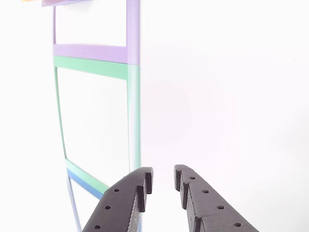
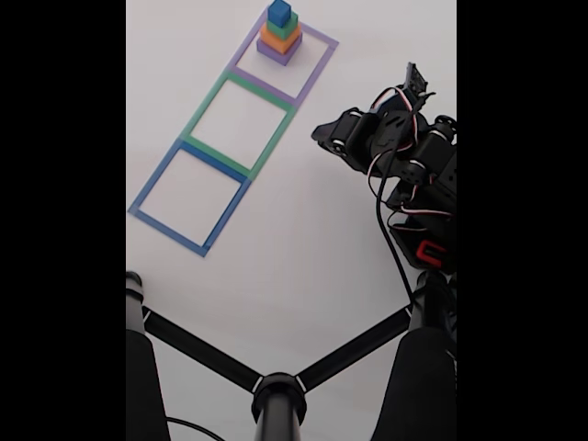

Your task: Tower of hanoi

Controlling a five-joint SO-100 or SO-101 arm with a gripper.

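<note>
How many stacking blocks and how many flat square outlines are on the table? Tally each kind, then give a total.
Stacking blocks: 4 (blue, green, orange, purple)
Flat square outlines: 3 (purple, green, blue)
Total: 7

surface: white tabletop (image 2: 294,266); plain, matte | light: bright, even; soft shadows

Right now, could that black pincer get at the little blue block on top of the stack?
Probably yes. The small matte blue block sits uncovered atop the stack inside the flat purple square outline, and bare white table lies between it and the black pincer, which is open and holds nothing. Whether the arm stretches that far I can't tell.
</note>
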